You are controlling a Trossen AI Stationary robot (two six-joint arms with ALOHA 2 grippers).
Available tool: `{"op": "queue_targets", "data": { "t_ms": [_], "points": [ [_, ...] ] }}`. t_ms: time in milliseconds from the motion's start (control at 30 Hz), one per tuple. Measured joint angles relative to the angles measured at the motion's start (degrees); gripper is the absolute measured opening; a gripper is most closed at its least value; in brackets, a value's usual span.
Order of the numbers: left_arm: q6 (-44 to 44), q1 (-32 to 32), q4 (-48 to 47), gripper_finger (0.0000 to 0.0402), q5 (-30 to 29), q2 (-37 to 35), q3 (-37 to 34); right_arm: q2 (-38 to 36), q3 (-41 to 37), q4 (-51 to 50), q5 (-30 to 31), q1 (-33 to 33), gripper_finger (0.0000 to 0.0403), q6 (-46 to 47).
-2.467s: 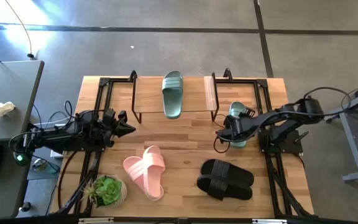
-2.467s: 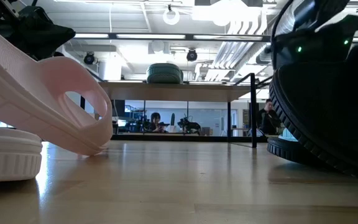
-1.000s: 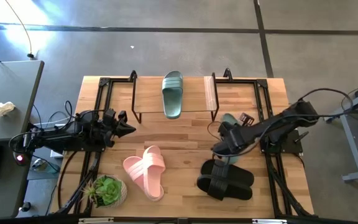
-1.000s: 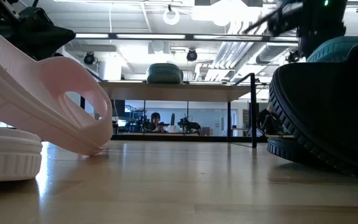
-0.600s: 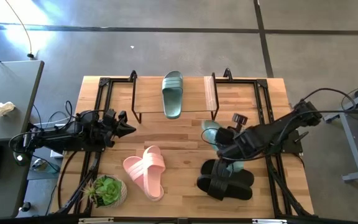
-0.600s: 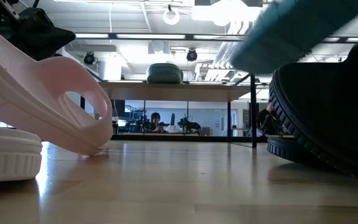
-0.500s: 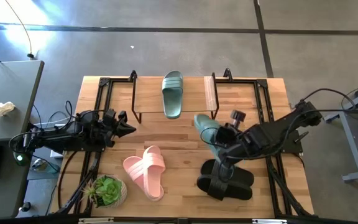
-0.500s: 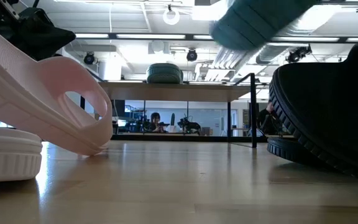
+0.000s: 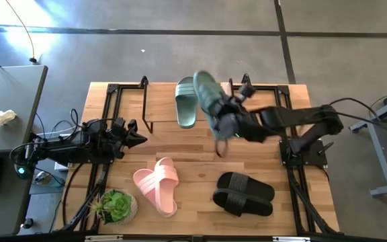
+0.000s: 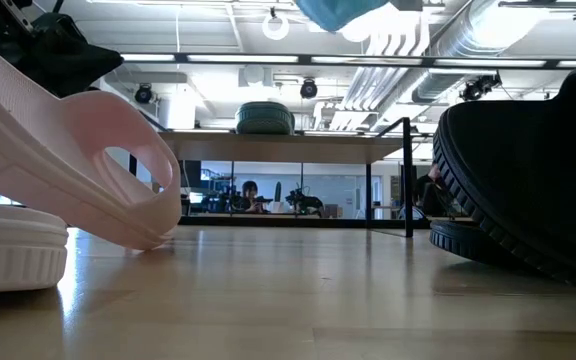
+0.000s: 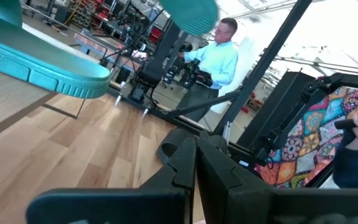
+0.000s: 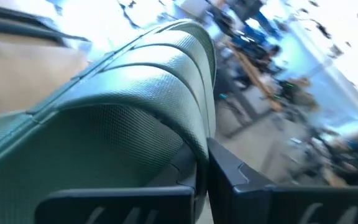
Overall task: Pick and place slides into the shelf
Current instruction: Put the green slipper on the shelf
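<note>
One sage green slide [image 9: 185, 102] lies on the shelf's plank [image 9: 161, 102], its heel past the near edge. My right gripper [image 9: 229, 121] is shut on the second green slide [image 9: 209, 97], which is in the air over the shelf's right half. Only its tip [image 10: 343, 10] shows at the top of the low view. The pink slides [image 9: 158, 186] lie stacked at the near middle, the black slides [image 9: 244, 193] at the near right. My left gripper [image 9: 138, 139] waits shut over the table's left side. My right gripper pinches the green slide by the edge of its ribbed strap [image 12: 199, 140] between its two fingers. The fingers come roughly level from the table's right side. The slide is lifted clear of table and shelf, tilted, its long axis running near to far.
A small potted plant [image 9: 116, 206] stands at the near left corner. The shelf's black wire side frames [image 9: 232, 101] rise at both ends of the plank. Bare wood lies between the shelf and the near slides. People show in the room beyond the table.
My right gripper has risen from just above the black slides and swung toward the far edge and the left, up to the shelf. The green slide went with it, lifted high and turned, and has climbed almost out of the top of the low view.
</note>
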Motion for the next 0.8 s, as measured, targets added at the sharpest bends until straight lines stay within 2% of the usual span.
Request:
{"op": "queue_targets", "data": {
  "t_ms": [200,367,667,800],
  "points": [
    [-0.02,-0.01,-1.17,0.0003,-1.04,0.0,0.02,4.67,-0.01,5.54,0.61,-8.76,0.0,-5.97],
    [-0.02,0.0,-1.86,0.0003,-1.49,0.0,0.02,9.27,-0.1,5.02,-3.31,-14.05,0.0,-5.33],
    [-0.02,-0.02,-2.38,0.0003,-1.51,0.0,0.02,15.13,-0.1,-7.19,-7.04,-19.18,0.0,6.47],
    [-0.04,-0.01,-2.38,0.0003,-1.51,0.0,0.02,15.55,-0.1,-8.18,-10.81,-20.69,0.0,9.28]
  ]
}}
